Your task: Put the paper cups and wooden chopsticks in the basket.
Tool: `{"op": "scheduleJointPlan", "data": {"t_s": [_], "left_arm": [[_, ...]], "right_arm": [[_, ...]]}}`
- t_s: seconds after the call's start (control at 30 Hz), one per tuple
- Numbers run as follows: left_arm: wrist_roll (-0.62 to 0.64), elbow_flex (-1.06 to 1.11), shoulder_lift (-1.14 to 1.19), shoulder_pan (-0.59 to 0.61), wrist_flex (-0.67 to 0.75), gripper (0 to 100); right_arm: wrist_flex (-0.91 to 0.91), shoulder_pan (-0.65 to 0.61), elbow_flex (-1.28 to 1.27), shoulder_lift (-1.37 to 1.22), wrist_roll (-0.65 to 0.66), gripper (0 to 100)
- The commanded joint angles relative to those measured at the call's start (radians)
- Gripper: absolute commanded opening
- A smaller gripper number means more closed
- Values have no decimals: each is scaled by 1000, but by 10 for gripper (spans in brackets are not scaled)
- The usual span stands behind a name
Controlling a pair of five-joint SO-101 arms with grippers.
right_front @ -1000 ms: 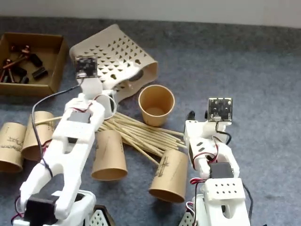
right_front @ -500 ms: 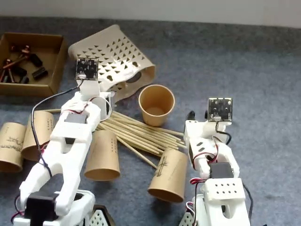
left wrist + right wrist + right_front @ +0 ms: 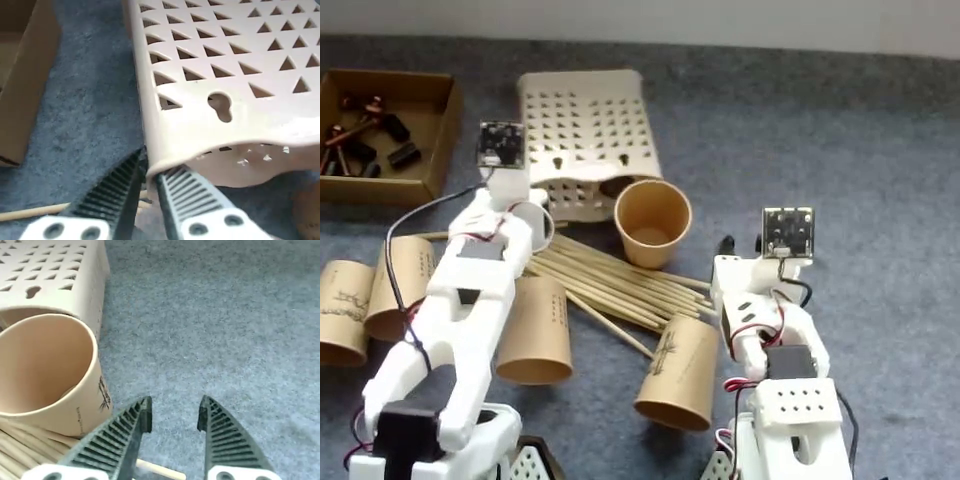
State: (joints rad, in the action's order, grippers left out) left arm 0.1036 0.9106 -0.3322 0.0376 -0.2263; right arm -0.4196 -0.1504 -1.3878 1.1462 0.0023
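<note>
The basket [image 3: 585,125] is not standing mouth-up. It lies tipped over at the far side of the table [image 3: 840,150], one perforated wall facing up and its opening apparently turned toward the arms. The left fingers [image 3: 116,187] are closed to a narrow slit on the corner of its rim, one outside the wall and one tucked just under the lip. The right fingers [image 3: 225,440] are spread apart with nothing between them. They hang over bare table just beside the one upright paper cup [image 3: 652,222], which stands touching or very nearly touching the basket's front edge.

Nothing is packed yet. The wooden chopsticks [image 3: 610,283] lie in a loose fan between the two arms, and four more paper cups lie on their sides: one by the left arm [image 3: 533,332], one just left of the right arm [image 3: 680,372] and two at the left edge [image 3: 405,285]. A cardboard box [image 3: 438,150] of small parts sits left of the basket (no part of the job).

The step in hand looks like positioning the basket. The next move probably calls for keeping that rim pinch and rolling the basket mouth-up without knocking over the upright cup. The free right arm is well placed to take that cup first.
</note>
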Motion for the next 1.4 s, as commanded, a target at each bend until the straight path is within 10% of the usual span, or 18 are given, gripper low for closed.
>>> {"op": "scheduleJointPlan", "data": {"t_s": [0.0,0.77,1.37], "left_arm": [[-3,-13,-110,-16,-34,5],[46,-737,-107,-93,-839,6],[41,-997,151,-68,-1014,8]], "right_arm": [[-1,5,5,10,-9,159],[2,13,-19,13,-6,159],[2,13,-19,13,-5,159]]}}
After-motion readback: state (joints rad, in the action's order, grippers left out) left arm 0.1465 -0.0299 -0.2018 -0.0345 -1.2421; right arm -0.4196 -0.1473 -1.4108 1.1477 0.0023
